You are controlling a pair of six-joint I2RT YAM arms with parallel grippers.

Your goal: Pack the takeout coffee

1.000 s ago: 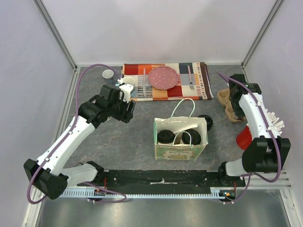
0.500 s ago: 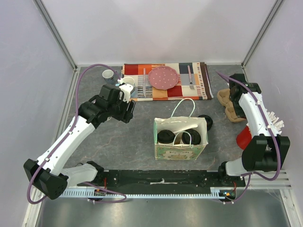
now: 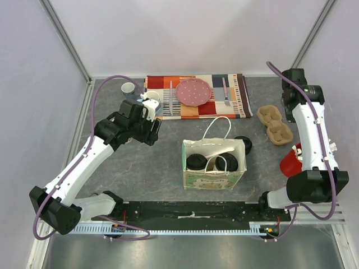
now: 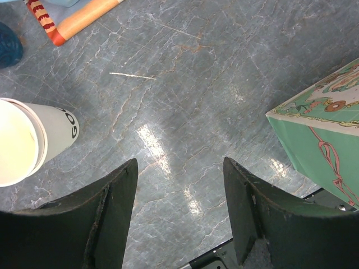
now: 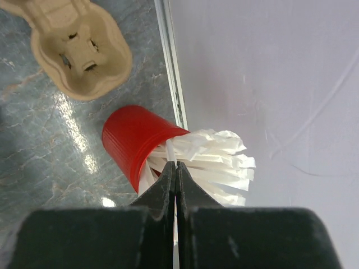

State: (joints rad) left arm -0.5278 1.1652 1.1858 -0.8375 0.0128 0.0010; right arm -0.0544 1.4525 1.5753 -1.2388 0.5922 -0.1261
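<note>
A cream paper cup [image 4: 25, 140] with a dark printed mark stands open on the grey table, left of my left gripper [image 4: 179, 168]. That gripper is open, empty and above bare table; in the top view [image 3: 150, 133] the arm hides this cup. The green paper bag [image 3: 213, 179] holds two black lids [image 3: 196, 161] and cream cup parts [image 3: 216, 150]. Another black lid [image 3: 244, 144] lies behind the bag. My right gripper [image 5: 176, 165] is shut on a thin white wrapped straw [image 5: 170, 150] at the mouth of the red cup [image 5: 132, 143].
A brown cardboard cup carrier [image 3: 275, 124] lies at the right, left of the red cup [image 3: 290, 162] full of straws by the right wall. A striped cloth [image 3: 235, 103] at the back bears a pink plate [image 3: 194, 91], a fork and a knife [image 3: 130, 88]. The bag's corner [image 4: 320, 123] is right of my left gripper.
My right arm has swung back and to the right, off the cardboard carrier, which now shows whole. The left arm has not moved.
</note>
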